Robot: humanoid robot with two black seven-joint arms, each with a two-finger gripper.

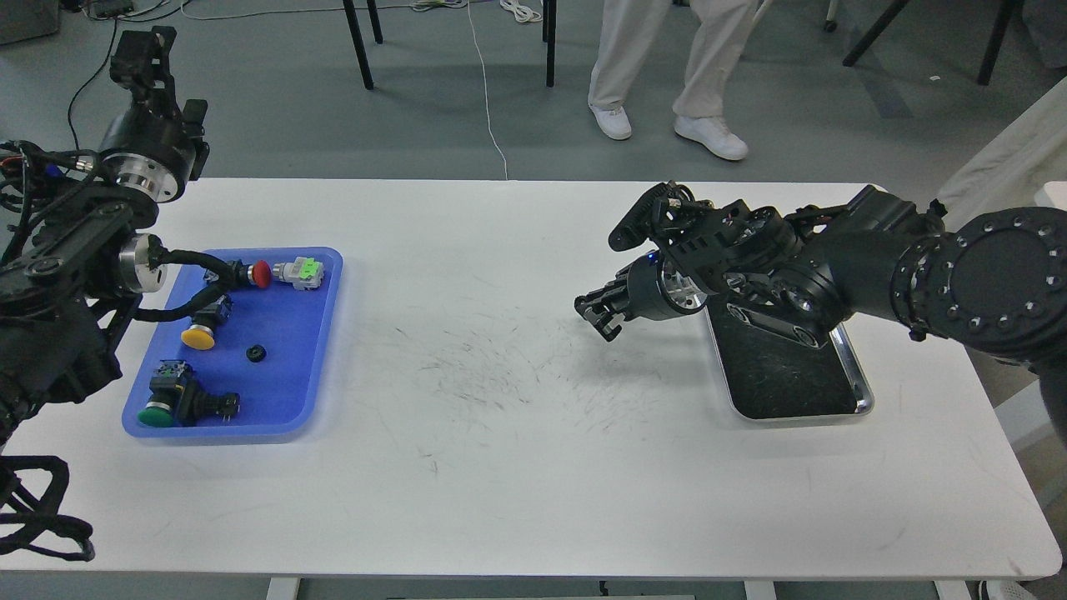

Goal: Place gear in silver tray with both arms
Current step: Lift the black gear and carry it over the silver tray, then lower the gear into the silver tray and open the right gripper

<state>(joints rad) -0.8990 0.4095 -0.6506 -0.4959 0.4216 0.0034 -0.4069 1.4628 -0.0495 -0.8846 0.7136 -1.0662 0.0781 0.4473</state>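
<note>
The gear (256,353) is a small black ring lying on the floor of the blue tray (321,350) at the left. The silver tray (863,404), with a dark scuffed floor, sits at the right, its far end covered by my right arm. My right gripper (597,313) hangs over the table just left of the silver tray, fingers closed and empty. My left gripper (142,52) is raised past the table's far left corner, well above the blue tray; its fingers cannot be told apart.
The blue tray also holds a red push button (260,273) with a green-white connector (305,272), a yellow button (198,336) and a green button (154,414). A person's legs (667,75) stand beyond the table's far edge. Black cables (42,517) hang at the front left.
</note>
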